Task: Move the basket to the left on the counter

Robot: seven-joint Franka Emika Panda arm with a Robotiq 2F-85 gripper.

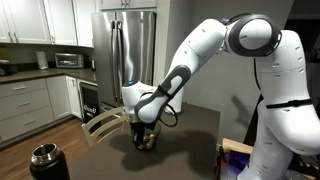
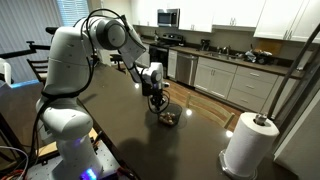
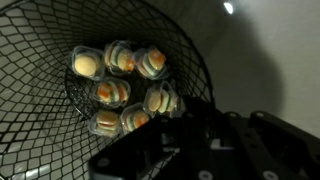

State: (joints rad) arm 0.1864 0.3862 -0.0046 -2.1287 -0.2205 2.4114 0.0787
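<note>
The basket [image 2: 168, 117] sat on the counter [image 2: 130, 135], close to the long edge that faced the white cabinets [image 2: 225, 80]. In the wrist view its black wire wall [image 3: 40, 60] curved around a pile of small tan lumps [image 3: 120, 90] in shiny wrappers. The gripper [image 1: 143, 132] hung right over the basket and was down at its rim. The fingers were nearly shut, but I could not tell if they were pinching the wire.

A white paper-towel roll [image 2: 248, 145] stood upright near a corner of the counter, well apart from the basket. A black canister [image 1: 45, 160] showed past the counter's edge on the chair side; what it stood on was not clear. A wooden chair [image 1: 105, 125] was just beside that same edge, near the basket.

No words or labels could be read anywhere.

The counter was flat, dark and a little shiny. The room was a kitchen with a wood floor [image 2: 205, 102], a silver fridge [image 1: 125, 45] and a microwave [image 1: 68, 60] above a black stove [image 2: 160, 52].
</note>
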